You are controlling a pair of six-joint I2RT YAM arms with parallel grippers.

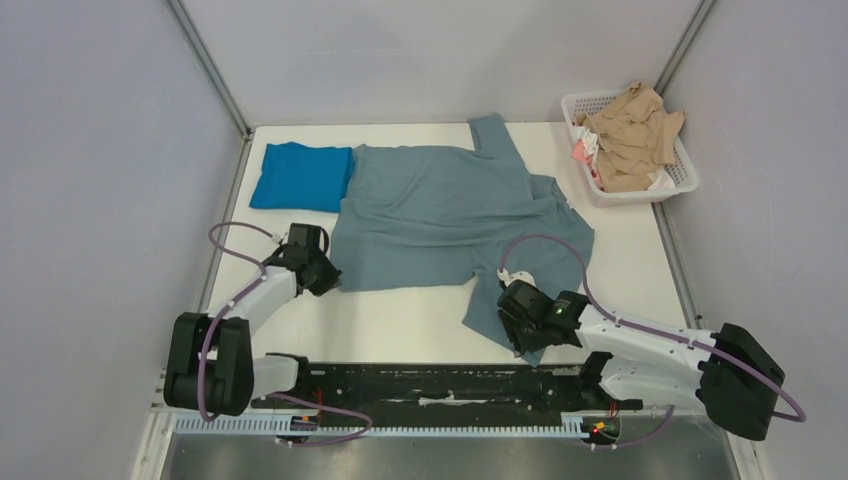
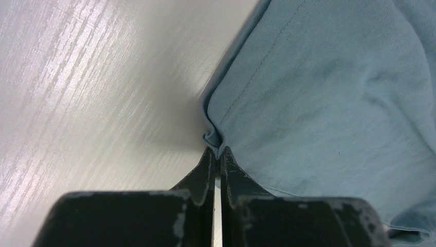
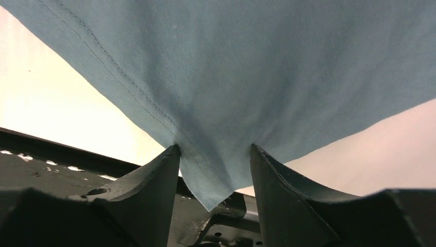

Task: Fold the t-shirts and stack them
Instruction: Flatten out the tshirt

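Top external: grey-blue t-shirt (image 1: 440,210) on white table (image 1: 400,320), pale walls (image 1: 100,150) around.

From above and behind my bases, one camera looks down over the worktop (image 1: 420,330); two wrist cameras stare forward at close range, each on the slate t-shirt (image 1: 440,200) edge also seen overhead.

Two t-shirts: one slate t-shirt (image 1: 440,210), one cobalt t-shirt (image 1: 300,177); one white basket (image 1: 682,165).
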